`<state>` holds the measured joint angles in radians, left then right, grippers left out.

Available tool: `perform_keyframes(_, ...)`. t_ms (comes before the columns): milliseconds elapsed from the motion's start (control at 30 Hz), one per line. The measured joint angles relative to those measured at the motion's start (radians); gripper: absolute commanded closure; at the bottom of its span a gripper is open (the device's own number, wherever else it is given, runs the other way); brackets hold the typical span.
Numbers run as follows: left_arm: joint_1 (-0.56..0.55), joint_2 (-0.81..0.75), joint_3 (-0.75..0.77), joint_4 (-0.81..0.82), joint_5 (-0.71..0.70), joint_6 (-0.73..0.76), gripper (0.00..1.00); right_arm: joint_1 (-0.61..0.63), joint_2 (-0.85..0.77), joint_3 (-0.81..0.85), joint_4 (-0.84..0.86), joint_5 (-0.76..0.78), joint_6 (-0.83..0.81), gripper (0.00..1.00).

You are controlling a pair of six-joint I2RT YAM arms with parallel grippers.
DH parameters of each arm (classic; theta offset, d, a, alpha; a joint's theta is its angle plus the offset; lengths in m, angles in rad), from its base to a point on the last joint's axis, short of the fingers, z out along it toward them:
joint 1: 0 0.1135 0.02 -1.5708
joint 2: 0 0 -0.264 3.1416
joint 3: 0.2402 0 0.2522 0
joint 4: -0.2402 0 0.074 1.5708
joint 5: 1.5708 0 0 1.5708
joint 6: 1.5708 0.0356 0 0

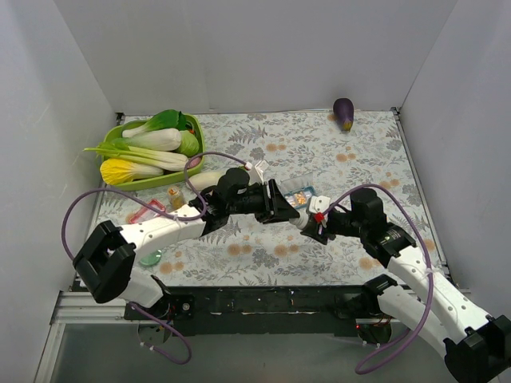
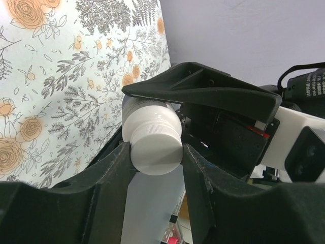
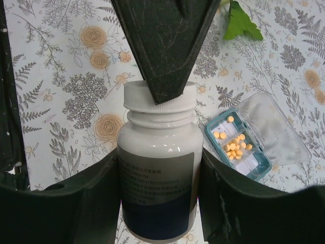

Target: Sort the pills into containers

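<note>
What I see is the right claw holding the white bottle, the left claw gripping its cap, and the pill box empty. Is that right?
Not quite: the right wrist view shows yellow pills in the pill box, so it isn't empty. The right claw does hold the white bottle, and the left claw grips its cap.

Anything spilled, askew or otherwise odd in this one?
Nothing spilled: the pills lie inside the open teal case, none loose nearby. The capped white bottle is gripped by the right hand, the left hand on its cap. Only oddity: an eggplant lies alone at the far edge, away from the vegetable basket.
</note>
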<state>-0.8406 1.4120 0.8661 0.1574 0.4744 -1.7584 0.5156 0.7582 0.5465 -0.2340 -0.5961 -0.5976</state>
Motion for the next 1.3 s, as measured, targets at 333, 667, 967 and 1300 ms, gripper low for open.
perform_keyframes(333,-0.014,0.074,0.079,-0.097,0.014,0.079,0.87,0.010,0.022,0.014,-0.071,0.053,0.007,0.99)
perform_keyframes(667,-0.014,-0.003,0.002,-0.016,0.161,0.356,0.69,-0.029,0.021,-0.026,-0.011,-0.207,0.351,0.99)
perform_keyframes(967,-0.062,-0.164,-0.029,-0.124,0.249,0.641,0.02,-0.078,0.005,-0.220,0.569,-0.485,0.922,0.99)
perform_keyframes(1300,-0.016,-0.407,-0.044,-0.167,0.043,0.503,0.02,-0.096,-0.051,-0.106,0.332,-0.445,0.611,0.99)
